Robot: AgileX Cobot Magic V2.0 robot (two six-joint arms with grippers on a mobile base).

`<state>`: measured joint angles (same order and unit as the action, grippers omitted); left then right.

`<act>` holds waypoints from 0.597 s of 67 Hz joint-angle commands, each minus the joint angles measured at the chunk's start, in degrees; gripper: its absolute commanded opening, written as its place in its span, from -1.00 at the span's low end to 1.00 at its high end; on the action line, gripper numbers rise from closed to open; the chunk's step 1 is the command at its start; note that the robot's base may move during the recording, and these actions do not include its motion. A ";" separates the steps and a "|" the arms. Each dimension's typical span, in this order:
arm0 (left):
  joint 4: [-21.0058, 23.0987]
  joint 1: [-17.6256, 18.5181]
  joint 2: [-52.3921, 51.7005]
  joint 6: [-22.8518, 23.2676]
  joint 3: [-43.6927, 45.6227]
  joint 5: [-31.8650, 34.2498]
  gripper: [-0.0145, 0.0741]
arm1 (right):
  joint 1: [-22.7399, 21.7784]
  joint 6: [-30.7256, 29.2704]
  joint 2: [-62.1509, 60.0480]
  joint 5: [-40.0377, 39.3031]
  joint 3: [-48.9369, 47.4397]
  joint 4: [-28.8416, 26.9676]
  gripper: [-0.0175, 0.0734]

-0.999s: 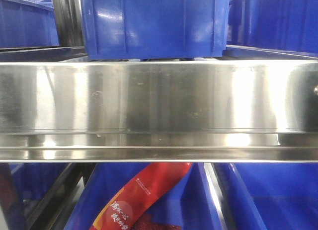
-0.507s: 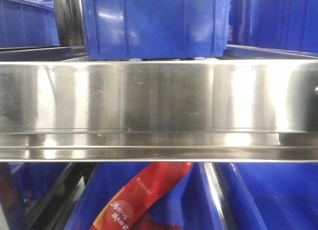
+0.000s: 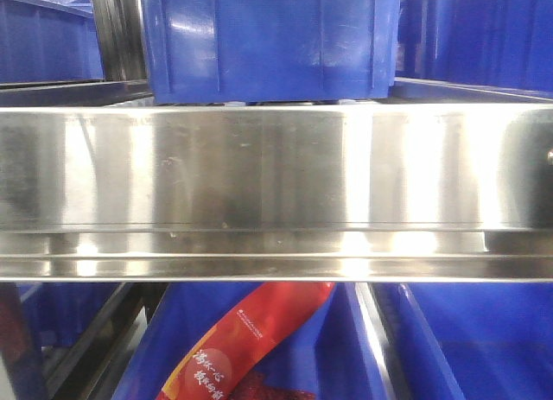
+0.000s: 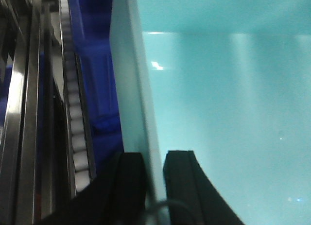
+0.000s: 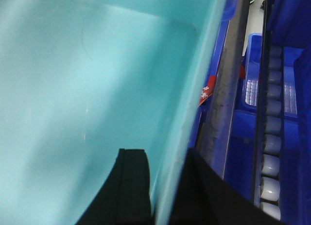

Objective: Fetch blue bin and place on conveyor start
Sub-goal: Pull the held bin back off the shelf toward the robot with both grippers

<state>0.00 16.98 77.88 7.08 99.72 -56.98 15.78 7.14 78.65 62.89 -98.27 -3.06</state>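
Jaws, left and right, each clamp a wall of the blue bin (image 4: 218, 113)

One blue bin (image 4: 218, 113), its wall pinched between the jaws of two grippers: left gripper (image 4: 154, 159), right gripper (image 5: 165, 159). One roller track (image 4: 73, 113) outside each. Several dark blue crates (image 3: 268, 37), one steel rail (image 3: 276, 175), one red packet (image 3: 242, 348).

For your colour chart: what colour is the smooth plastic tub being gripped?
Pale turquoise tub; left wrist view.
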 commanded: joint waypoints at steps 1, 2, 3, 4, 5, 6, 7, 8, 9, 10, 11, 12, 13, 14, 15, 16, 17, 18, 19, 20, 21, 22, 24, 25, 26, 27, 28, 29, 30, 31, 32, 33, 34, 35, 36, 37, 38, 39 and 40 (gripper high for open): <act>-0.68 0.07 -0.77 -0.87 0.39 6.74 -0.92 | -0.29 -1.78 -0.82 -0.29 -0.56 1.90 -0.95; -0.68 0.07 -0.77 -0.87 0.39 7.10 -0.92 | -0.29 -1.78 -0.82 -0.29 -0.56 1.90 -0.95; -0.68 0.07 -0.77 -0.87 0.39 7.47 -0.92 | -0.29 -1.78 -0.82 -0.29 -0.56 1.90 -0.95; -0.68 0.07 -0.77 -0.87 0.39 7.77 -0.92 | -0.29 -1.78 -0.82 -0.29 -0.56 1.90 -0.95; -0.68 0.07 -0.77 -0.87 0.39 8.19 -0.92 | -0.29 -1.78 -0.82 -0.29 -0.56 1.90 -0.95; -0.68 0.07 -0.77 -0.87 0.39 8.57 -0.92 | -0.29 -1.78 -0.82 -0.29 -0.56 1.90 -0.95; -0.68 0.07 -0.77 -0.87 0.39 9.10 -0.92 | -0.29 -1.78 -0.82 -0.29 -0.56 1.90 -0.95; -0.68 0.07 -0.77 -0.87 0.39 9.50 -0.92 | -0.29 -1.78 -0.82 -0.29 -0.56 1.90 -0.95; -0.68 0.07 -0.77 -0.87 0.39 9.70 -0.92 | -0.29 -1.78 -0.82 -0.29 -0.56 1.90 -0.95; -0.68 0.07 -0.77 -0.87 0.39 10.27 -0.92 | -0.29 -1.78 -0.82 -0.29 -0.56 1.90 -0.95; -0.68 0.07 -0.77 -0.87 0.39 10.66 -0.92 | -0.29 -1.78 -0.82 -0.29 -0.56 1.90 -0.95; -0.68 0.07 -0.77 -0.87 0.39 11.07 -0.92 | -0.29 -1.78 -0.82 -0.29 -0.56 1.90 -0.95; -0.68 0.07 -0.77 -0.87 0.39 11.46 -0.92 | -0.29 -1.78 -0.82 -0.29 -0.56 1.90 -0.95; -0.68 0.07 -0.77 -0.87 0.39 11.80 -0.92 | -0.29 -1.78 -0.82 -0.29 -0.56 1.90 -0.95; -0.68 0.07 -0.77 -0.87 0.39 12.18 -0.92 | -0.29 -1.78 -0.82 -0.29 -0.56 1.90 -0.95; -0.68 0.07 -0.77 -0.87 0.39 12.51 -0.92 | -0.29 -1.78 -0.82 -0.29 -0.56 1.90 -0.95; -0.68 0.07 -0.77 -0.87 0.39 12.88 -0.92 | -0.29 -1.78 -0.82 -0.29 -0.56 1.90 -0.95; -0.68 0.07 -0.77 -0.87 0.39 13.22 -0.92 | -0.29 -1.78 -0.82 -0.29 -0.56 1.90 -0.95; -0.68 0.07 -0.77 -0.87 0.39 13.69 -0.92 | -0.29 -1.78 -0.82 -0.29 -0.56 1.90 -0.95; -0.68 0.07 -0.77 -0.87 0.39 14.00 -0.92 | -0.29 -1.78 -0.82 -0.29 -0.56 1.90 -0.95; -0.68 0.07 -0.77 -0.87 0.39 14.28 -0.92 | -0.29 -1.78 -0.82 -0.29 -0.56 1.90 -0.95; -0.68 0.07 -0.77 -0.87 0.39 14.43 -0.92 | -0.29 -1.78 -0.82 -0.29 -0.56 1.90 -0.95; -0.68 0.07 -0.77 -0.87 0.39 14.90 -0.92 | -0.29 -1.78 -0.82 -0.29 -0.56 1.90 -0.95; -0.68 0.07 -0.77 -0.87 0.39 15.18 -0.92 | -0.29 -1.78 -0.82 -0.29 -0.56 1.90 -0.95; -0.68 0.07 -0.77 -0.87 0.39 15.29 -0.92 | -0.29 -1.78 -0.82 -0.29 -0.56 1.90 -0.95; -0.68 0.07 -0.77 -0.87 0.39 15.58 -0.92 | -0.29 -1.78 -0.82 -0.29 -0.56 1.90 -0.95; -0.68 0.07 -0.77 -0.87 0.39 15.75 -0.92 | -0.29 -1.78 -0.82 -0.29 -0.56 1.90 -0.95; -0.68 0.07 -0.77 -0.87 0.39 16.00 -0.92 | -0.29 -1.78 -0.82 -0.29 -0.56 1.90 -0.95; -0.68 0.07 -0.77 -0.87 0.39 16.00 -0.92 | -0.29 -1.78 -0.82 -0.29 -0.56 1.90 -0.95; -0.68 0.07 -0.77 -0.87 0.39 16.15 -0.92 | -0.29 -1.78 -0.82 -0.29 -0.56 1.90 -0.95; -0.68 0.07 -0.77 -0.87 0.39 16.27 -0.92 | -0.29 -1.78 -0.82 -0.29 -0.56 1.90 -0.95; -0.68 0.07 -0.77 -0.87 0.39 16.38 -0.92 | -0.29 -1.78 -0.82 -0.29 -0.56 1.90 -0.95; -0.68 0.07 -0.77 -0.87 0.39 16.38 -0.92 | -0.29 -1.78 -0.82 -0.29 -0.56 1.90 -0.95; -0.68 0.07 -0.77 -0.87 0.39 16.38 -0.92 | -0.29 -1.78 -0.82 -0.29 -0.56 1.90 -0.95; -0.68 0.07 -0.77 -0.87 0.39 16.38 -0.92 | -0.29 -1.78 -0.82 -0.29 -0.56 1.90 -0.95; -0.68 0.07 -0.77 -0.87 0.39 16.38 -0.92 | -0.29 -1.78 -0.82 -0.29 -0.56 1.90 -0.95; -0.68 0.07 -0.77 -0.87 0.39 16.38 -0.92 | -0.29 -1.78 -0.82 -0.29 -0.56 1.90 -0.95; -0.68 0.07 -0.77 -0.87 0.39 16.38 -0.92 | -0.29 -1.78 -0.82 -0.29 -0.56 1.90 -0.95; -0.68 0.07 -0.77 -0.87 0.39 16.38 -0.92 | -0.29 -1.78 -0.82 -0.29 -0.56 1.90 -0.95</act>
<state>-0.63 16.98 78.08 5.72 99.62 -46.41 15.78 7.35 78.65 61.94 -98.37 -3.18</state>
